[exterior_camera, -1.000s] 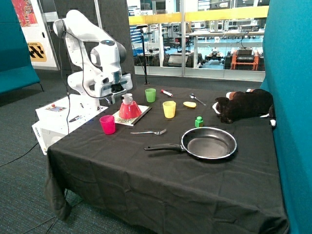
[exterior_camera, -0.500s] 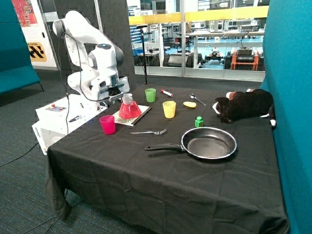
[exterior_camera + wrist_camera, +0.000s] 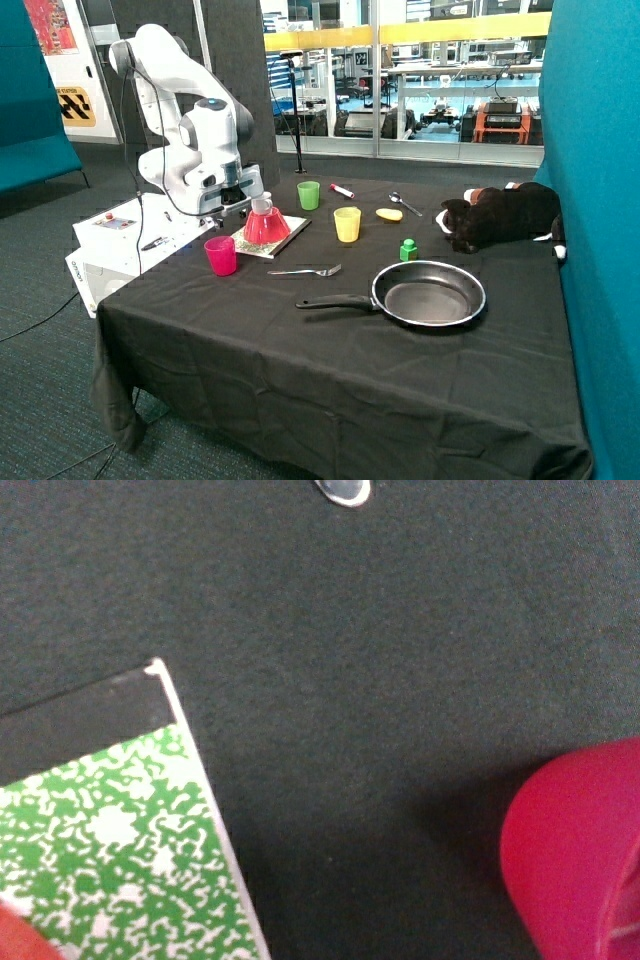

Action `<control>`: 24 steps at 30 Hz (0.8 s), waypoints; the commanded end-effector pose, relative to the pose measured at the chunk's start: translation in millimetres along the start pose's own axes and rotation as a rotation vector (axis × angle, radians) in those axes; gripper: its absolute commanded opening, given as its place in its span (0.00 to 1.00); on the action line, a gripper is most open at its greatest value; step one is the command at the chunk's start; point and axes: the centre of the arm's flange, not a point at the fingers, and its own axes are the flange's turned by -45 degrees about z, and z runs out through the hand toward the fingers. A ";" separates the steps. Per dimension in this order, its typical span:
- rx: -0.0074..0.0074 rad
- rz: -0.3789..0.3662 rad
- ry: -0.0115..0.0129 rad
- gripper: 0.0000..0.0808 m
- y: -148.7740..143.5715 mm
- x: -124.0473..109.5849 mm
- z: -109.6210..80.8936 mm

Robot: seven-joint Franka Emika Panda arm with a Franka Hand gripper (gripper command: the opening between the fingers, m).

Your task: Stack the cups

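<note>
A black cloth (image 3: 330, 370) covers the whole table and hangs over its near edge, hiding the table itself. The white arm (image 3: 175, 110) rises from the far left and bends down so that its gripper (image 3: 232, 203) hangs low over the left side of the cloth, just behind the magenta-pink cup (image 3: 221, 255); the fingers are lost against the arm's body in the outside view and do not show in the wrist view, so I cannot tell whether the jaws are apart or together. A dark plush toy (image 3: 503, 218) lies at the far right, partly cut by the teal panel. A black frying pan (image 3: 428, 294) sits near the middle right, its handle pointing left. A green-speckled notebook (image 3: 110, 830) lies beside the gripper, bearing an upturned red bowl with a white mug on it. The three cups stand apart, none stacked: the magenta-pink one nearest on the left, seen only as a cut-off rim in the wrist view; the yellow cup (image 3: 347, 224) in the middle; the green cup (image 3: 308, 195) farther back. A fork (image 3: 305, 271) lies between the pink cup and the pan. Smaller things are hard to make out: a spoon (image 3: 404, 203), a yellow lump (image 3: 389, 214), a green block (image 3: 408, 249), a marker (image 3: 342, 190).
</note>
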 end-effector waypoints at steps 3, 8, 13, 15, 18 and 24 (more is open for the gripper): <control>0.0044 -0.007 -0.0003 0.74 5.6 -0.5 14.8; 0.0044 -0.022 -0.0003 0.74 1.9 -4.0 22.7; 0.0044 -0.025 -0.0003 0.74 -0.1 -3.2 26.9; 0.0044 -0.026 -0.0003 0.74 0.6 -2.5 28.4; 0.0044 -0.022 -0.0003 0.74 3.1 -1.1 30.7; 0.0044 -0.026 -0.0003 0.74 5.1 2.9 34.1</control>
